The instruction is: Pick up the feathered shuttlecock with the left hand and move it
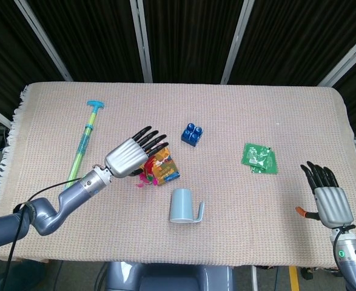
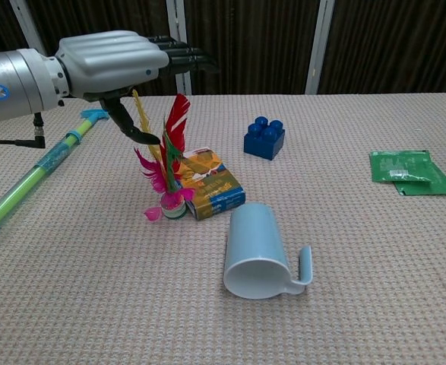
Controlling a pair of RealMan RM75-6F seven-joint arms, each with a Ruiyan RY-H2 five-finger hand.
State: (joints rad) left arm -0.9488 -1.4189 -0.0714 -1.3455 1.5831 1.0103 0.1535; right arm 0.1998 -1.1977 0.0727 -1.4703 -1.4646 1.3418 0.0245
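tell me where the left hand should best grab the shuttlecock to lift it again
Probably the feather bundle just above the round base. The shuttlecock stands upright on the table, base down, with its feathers fanning out toward the top, so the narrow part low down gives the firmest pinch. Come from above and from the robot's left, since the orange box sits close against its other side. The left hand hovers open over it.

- The head view looks steeply down from the near side, taking in the whole beige woven tablecloth (image 1: 226, 115).
- The chest view sits low and close, facing the far dark curtains.
- Both share the pale blue plastic mug (image 1: 181, 205) (image 2: 259, 249).
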